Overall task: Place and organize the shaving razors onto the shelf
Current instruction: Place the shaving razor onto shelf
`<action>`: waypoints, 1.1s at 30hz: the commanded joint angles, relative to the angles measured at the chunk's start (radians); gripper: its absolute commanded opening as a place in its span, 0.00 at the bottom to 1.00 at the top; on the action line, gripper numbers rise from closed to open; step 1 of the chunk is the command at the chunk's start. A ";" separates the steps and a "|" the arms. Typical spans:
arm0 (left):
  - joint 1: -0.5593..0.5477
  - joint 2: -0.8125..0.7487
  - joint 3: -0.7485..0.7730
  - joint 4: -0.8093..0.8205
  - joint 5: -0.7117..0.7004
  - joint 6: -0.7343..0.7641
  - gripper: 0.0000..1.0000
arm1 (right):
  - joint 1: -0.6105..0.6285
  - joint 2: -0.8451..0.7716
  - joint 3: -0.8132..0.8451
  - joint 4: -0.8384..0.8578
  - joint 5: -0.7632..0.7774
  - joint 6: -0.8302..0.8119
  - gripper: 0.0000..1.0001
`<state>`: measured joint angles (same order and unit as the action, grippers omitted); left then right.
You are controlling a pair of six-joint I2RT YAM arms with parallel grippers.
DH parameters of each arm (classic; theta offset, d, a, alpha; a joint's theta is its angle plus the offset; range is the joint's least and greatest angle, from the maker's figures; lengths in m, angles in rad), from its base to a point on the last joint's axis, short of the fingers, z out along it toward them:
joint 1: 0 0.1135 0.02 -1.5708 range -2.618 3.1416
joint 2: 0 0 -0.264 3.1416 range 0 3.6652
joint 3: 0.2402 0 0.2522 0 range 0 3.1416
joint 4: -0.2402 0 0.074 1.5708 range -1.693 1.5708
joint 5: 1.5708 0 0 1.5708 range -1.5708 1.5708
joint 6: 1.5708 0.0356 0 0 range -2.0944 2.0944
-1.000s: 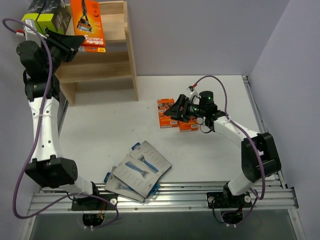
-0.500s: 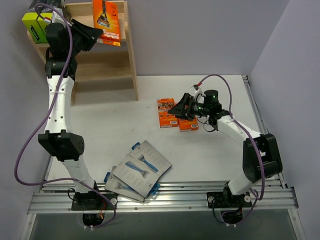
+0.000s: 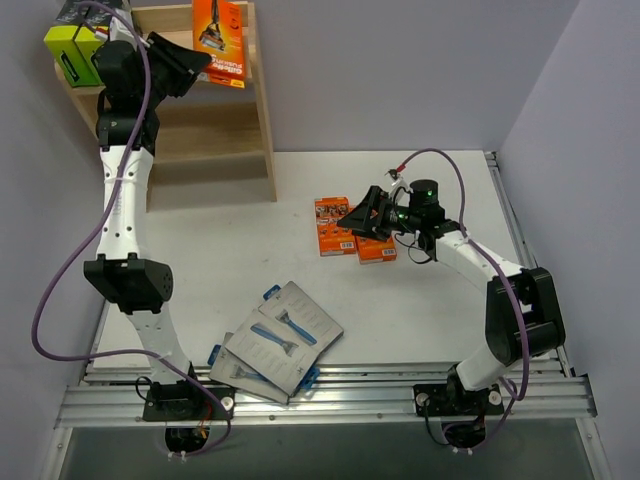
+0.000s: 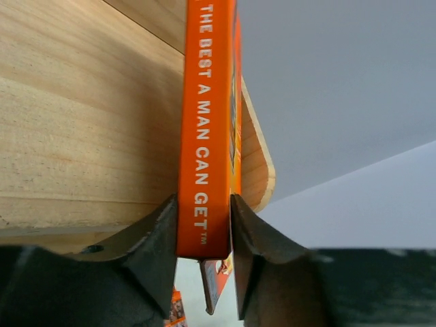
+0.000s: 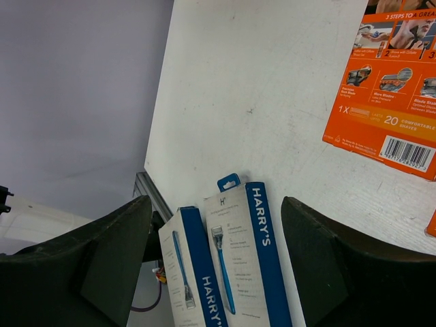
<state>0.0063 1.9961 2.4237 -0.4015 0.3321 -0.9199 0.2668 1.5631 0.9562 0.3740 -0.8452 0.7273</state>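
Top external view: lime-sided boxes [image 3: 72,45] sat shelved, left fingers [image 4: 153,238] gripped an orange pack [image 3: 220,38] at the shelf's [image 3: 262,130] top tier. Right fingers [image 5: 102,252] gaped empty over two orange packs [image 3: 333,228] mid-desk [image 3: 400,320], with grey cards [image 3: 285,340] unplaced by its front edge.

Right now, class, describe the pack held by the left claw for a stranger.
Find the light wooden two-tier shelf at far left. At its top, a flat orange razor pack is pinched in the left claw. The other two orange packs lie flat on the white table.
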 commanded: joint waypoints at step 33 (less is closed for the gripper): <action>-0.094 0.033 0.244 -0.241 -0.215 0.440 0.92 | -0.005 0.005 -0.051 0.060 -0.038 0.004 0.75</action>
<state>-0.0689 2.0281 2.6175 -0.6243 0.1600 -0.5789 0.2672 1.5681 0.9165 0.4015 -0.8543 0.7322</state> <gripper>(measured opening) 0.916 0.744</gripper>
